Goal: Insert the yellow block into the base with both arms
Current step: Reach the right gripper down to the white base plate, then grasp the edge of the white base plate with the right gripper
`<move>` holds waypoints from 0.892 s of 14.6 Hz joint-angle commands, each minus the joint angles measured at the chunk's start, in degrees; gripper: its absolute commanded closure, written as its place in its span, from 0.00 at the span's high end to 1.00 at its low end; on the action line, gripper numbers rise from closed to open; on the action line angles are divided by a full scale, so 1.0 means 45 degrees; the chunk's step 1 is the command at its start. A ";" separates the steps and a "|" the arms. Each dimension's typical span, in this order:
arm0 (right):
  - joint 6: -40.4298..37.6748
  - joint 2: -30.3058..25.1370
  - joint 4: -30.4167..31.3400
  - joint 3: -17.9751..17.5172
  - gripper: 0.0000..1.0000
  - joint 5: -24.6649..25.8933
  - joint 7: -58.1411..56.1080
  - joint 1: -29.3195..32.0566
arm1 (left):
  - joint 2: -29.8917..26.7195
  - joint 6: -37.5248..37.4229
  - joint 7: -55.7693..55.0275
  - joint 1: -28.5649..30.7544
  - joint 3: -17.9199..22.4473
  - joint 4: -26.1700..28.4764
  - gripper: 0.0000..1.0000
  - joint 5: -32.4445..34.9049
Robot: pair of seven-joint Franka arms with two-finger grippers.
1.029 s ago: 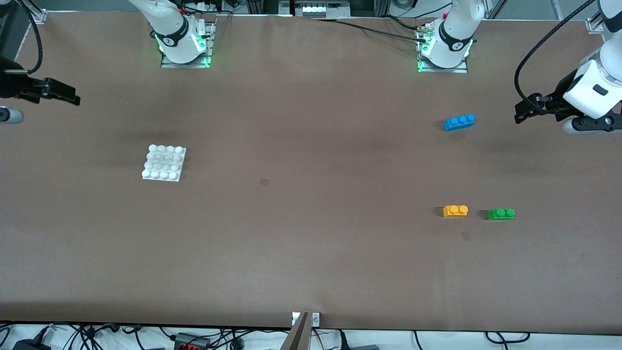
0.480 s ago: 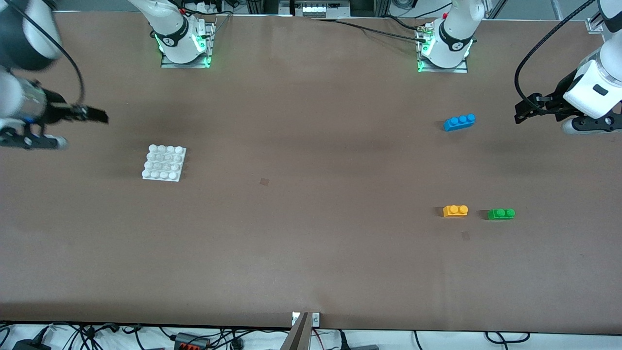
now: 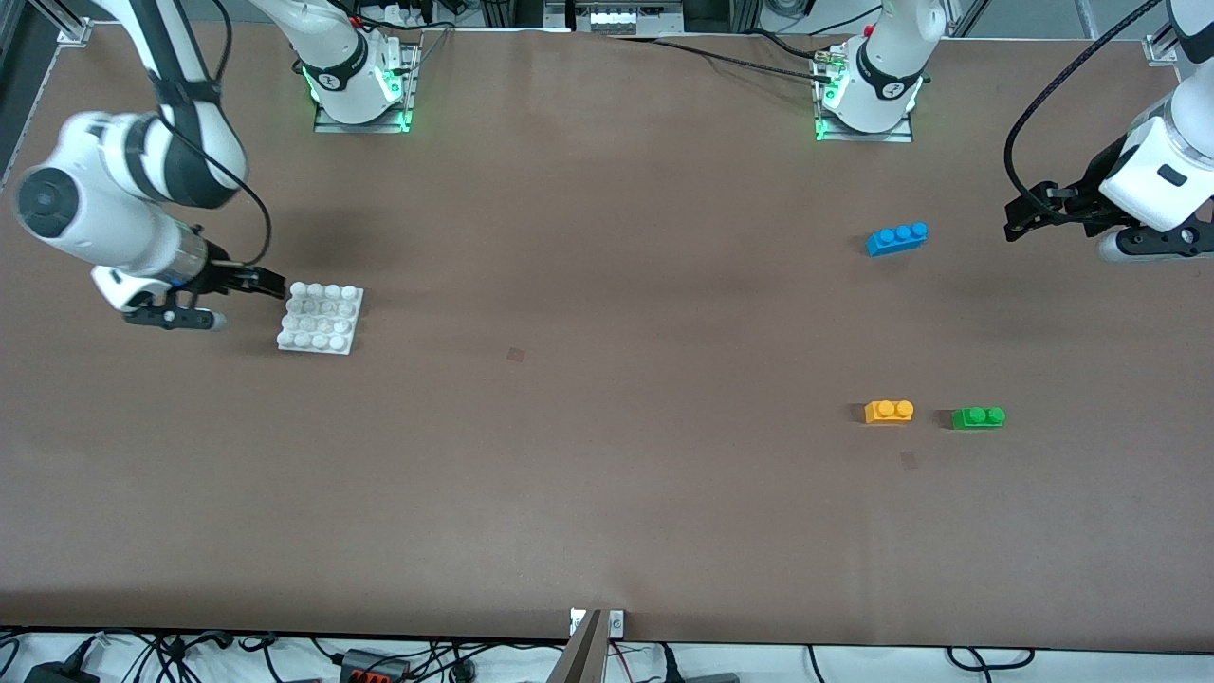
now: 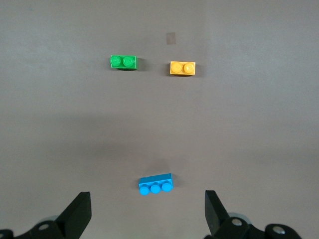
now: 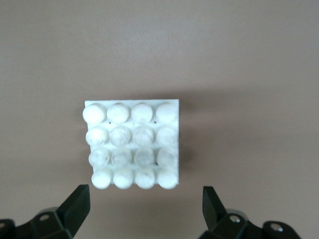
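**Yellow block untouched; base being approached first**

Yellow block [image 3: 889,411] lies on the brown surface [image 3: 607,493] toward the left arm's end, studs up, nearest the front camera of the three bricks. Just beside it, apart from it and closer to that end of the surface, sits a green brick [image 3: 978,417]. Nothing holds or touches either one.

Farther from the camera we note the base [image 3: 321,319], flat on the surface toward the right arm's end, well apart from the bricks. The right tool [image 3: 270,283] is still well above the surface, coming down toward the base; its wrist view shows both fingers spread wide, the base [image 5: 132,145] between and ahead of them, nothing gripped. Neither fingertip touches the plate.

Farther again, a blue three-stud brick [image 3: 896,238] lies alone. The left tool [image 3: 1022,216] hangs above the surface near that end, wide and empty, waiting; its wrist view looks down on all three bricks.

Our judgement: this is the opening step, the right arm going to steady or grip the base. Next, the right tool needs to settle squarely on the plate's edges, and the left tool must pass over the blue brick, line up on the yellow block and avoid the green one beside it.

Writing: we see round marks on the arm bases, too small to read. No labels on the bricks or the plate.
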State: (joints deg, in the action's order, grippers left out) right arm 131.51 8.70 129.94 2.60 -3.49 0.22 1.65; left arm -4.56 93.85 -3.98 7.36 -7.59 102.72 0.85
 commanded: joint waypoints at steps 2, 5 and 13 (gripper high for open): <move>0.1691 0.1815 -0.0028 -0.0050 1.00 -0.1528 -0.0572 0.0336 | 0.0193 -0.0289 0.0280 0.0083 0.0026 -0.0425 1.00 -0.0385; 0.1771 0.2225 -0.0028 -0.0011 1.00 -0.1548 -0.1706 0.0569 | 0.0213 -0.0289 0.0280 0.0083 0.0026 -0.0425 1.00 -0.0385; 0.1869 0.2890 -0.0028 -0.0050 0.88 -0.1665 -0.3248 0.0746 | 0.0213 -0.0289 0.0280 0.0083 0.0026 -0.0425 1.00 -0.0385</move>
State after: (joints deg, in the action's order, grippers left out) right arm 139.44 20.39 130.23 2.94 -9.53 -10.64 4.15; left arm -4.55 93.85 -3.98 7.36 -7.58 102.72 0.85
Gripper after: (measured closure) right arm 0.070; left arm 0.000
